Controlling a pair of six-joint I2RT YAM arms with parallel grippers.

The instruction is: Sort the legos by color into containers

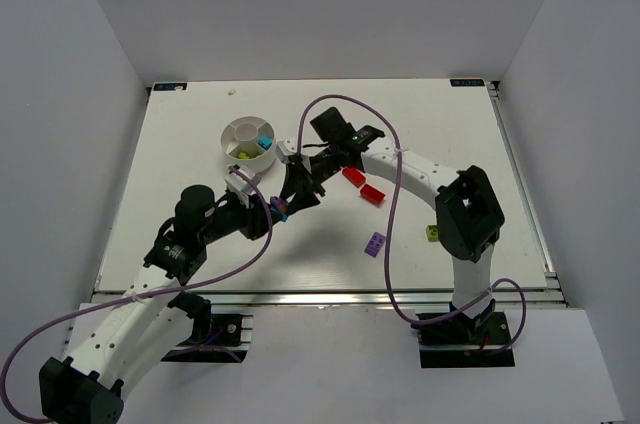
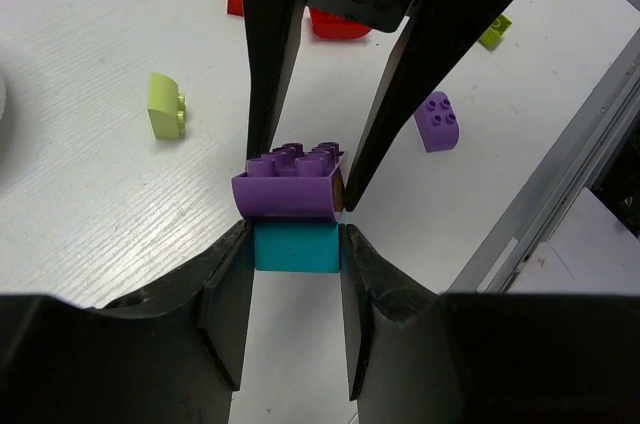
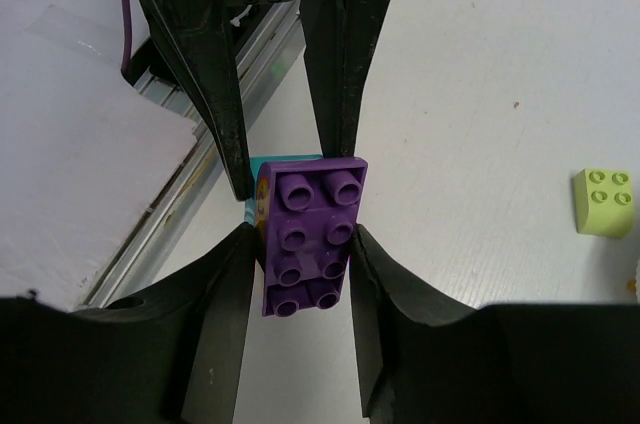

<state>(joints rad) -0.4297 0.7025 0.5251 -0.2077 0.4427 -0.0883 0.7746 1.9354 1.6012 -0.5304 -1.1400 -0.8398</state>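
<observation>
Two bricks stacked, mid-frame.
I count two red bricks [image 1: 353, 176], one loose purple brick [image 1: 375, 243]; left end effector [image 2: 295, 244] clamps the cyan brick [image 2: 294, 249], right end effector [image 3: 305, 264] clamps the top purple brick [image 3: 310, 229].

White arms [image 1: 410, 166], black joints [image 1: 467, 212], looping purple cables [image 1: 345, 97]

The white tabletop [image 1: 480, 144] carried a low round white plastic dish [image 1: 230, 130], a red studded plastic brick [image 1: 353, 176] just beside a second red brick [image 1: 372, 193], a purple studded brick [image 1: 375, 243] and a lime-green brick [image 1: 432, 232].
</observation>
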